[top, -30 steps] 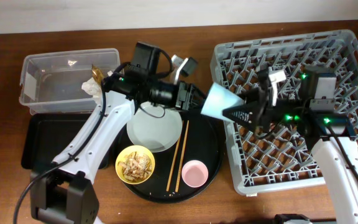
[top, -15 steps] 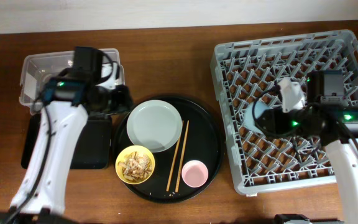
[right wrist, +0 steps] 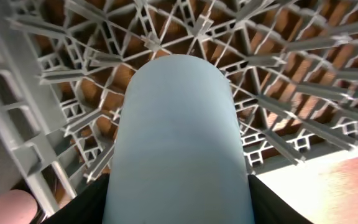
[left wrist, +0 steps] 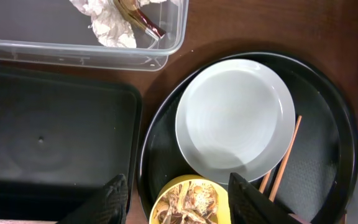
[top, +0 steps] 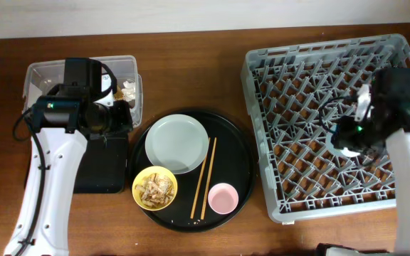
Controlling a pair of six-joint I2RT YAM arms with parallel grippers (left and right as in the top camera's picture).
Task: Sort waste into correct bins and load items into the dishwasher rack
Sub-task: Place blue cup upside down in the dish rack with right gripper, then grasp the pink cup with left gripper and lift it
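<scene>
Right pincer (right wrist: 176, 199) sits over dishwasher rack (top: 256, 142). Left pincer (left wrist: 179, 196), spread and empty, hangs above round black tray's (left wrist: 328, 124) rim. Clear tub (left wrist: 73, 59) holds tissue (left wrist: 110, 31) and wrapper (left wrist: 138, 18). Light blue cup (right wrist: 176, 124) is pinched by right pincer, over rack floor.

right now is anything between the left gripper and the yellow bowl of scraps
Nothing visible does. The left gripper is open, and its wrist view shows the yellow bowl uncovered between the fingers. The grey plate sits beside the bowl, the chopsticks off to one side; neither covers it.
</scene>
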